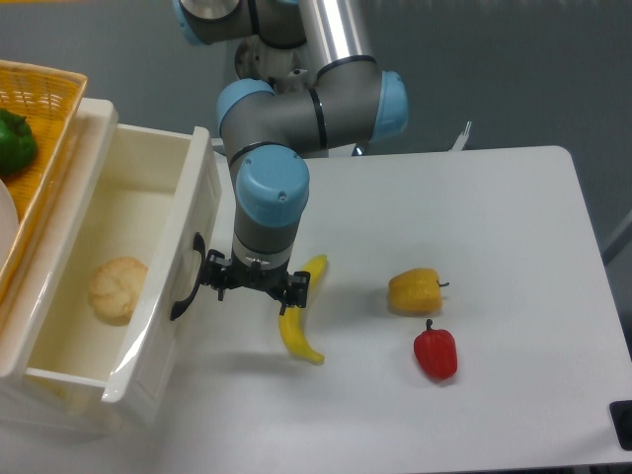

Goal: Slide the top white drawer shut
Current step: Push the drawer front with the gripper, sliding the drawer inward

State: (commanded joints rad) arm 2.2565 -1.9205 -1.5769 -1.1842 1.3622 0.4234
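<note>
- The gripper [253, 283] hangs low beside the front panel of the top white drawer [188, 259], close to its black curved handle [184, 289]; the fingers are apart.
- The drawer stands pulled out at the table's left, open, with a pale bread roll [116, 287] lying inside.
- A banana [298, 322] rests on the white table [513, 247] just right of the gripper.
- A yellow pepper [415, 290] and a red pepper [435, 353] sit farther right.
- A wicker basket [39, 118] holding a green pepper [16, 138] sits above the cabinet.
</note>
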